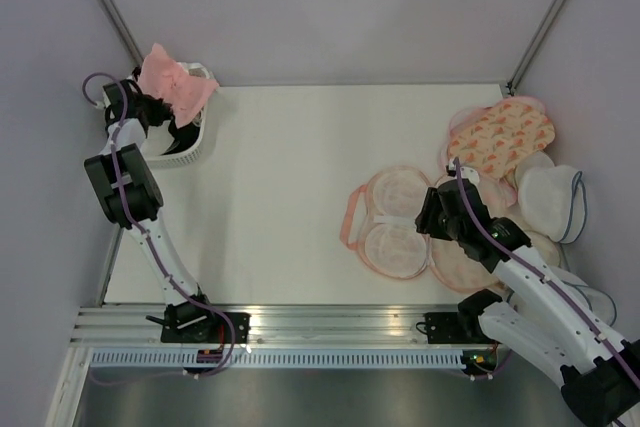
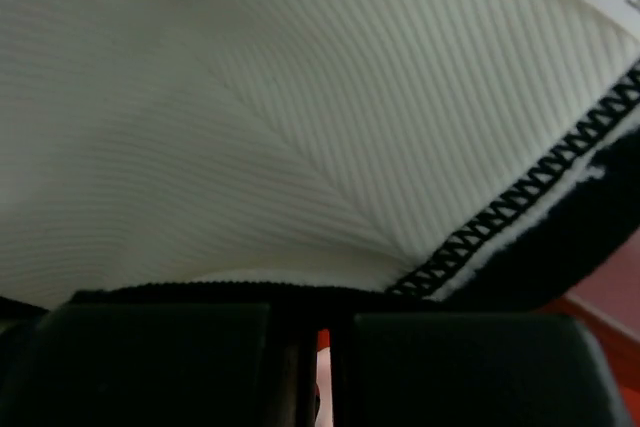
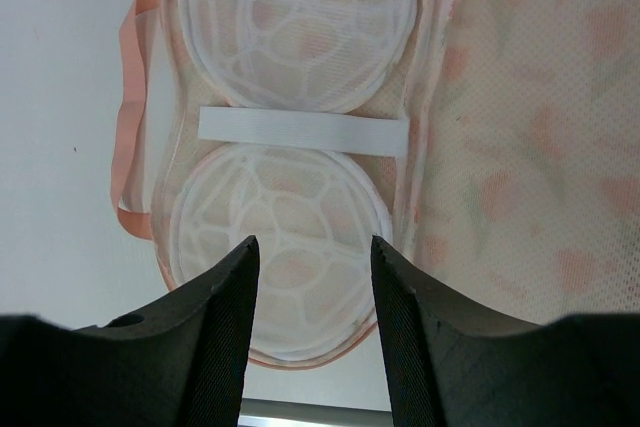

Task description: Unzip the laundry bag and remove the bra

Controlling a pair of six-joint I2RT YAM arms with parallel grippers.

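Note:
The laundry bag (image 1: 395, 219) lies unzipped and spread open at mid-right of the table. Its inner side faces up, showing two white caged cups (image 3: 285, 197). Its peach printed half (image 3: 520, 147) lies to the right, under my right arm. My right gripper (image 1: 432, 211) hovers open and empty just above the nearer cup (image 3: 312, 242). The light-pink bra (image 1: 175, 82) is draped over the white basket (image 1: 195, 153) at the back left. My left gripper (image 1: 170, 115) is under the bra, pressed close against a white ribbed garment (image 2: 300, 117). Its jaws (image 2: 320, 347) are closed.
A second peach printed pouch (image 1: 500, 137) lies at the back right. White domed pouches with blue trim (image 1: 552, 199) lie beside it. The basket holds black-and-white garments with black stitching (image 2: 520, 197). Grey walls close the sides. A metal rail (image 1: 320, 327) runs along the near edge.

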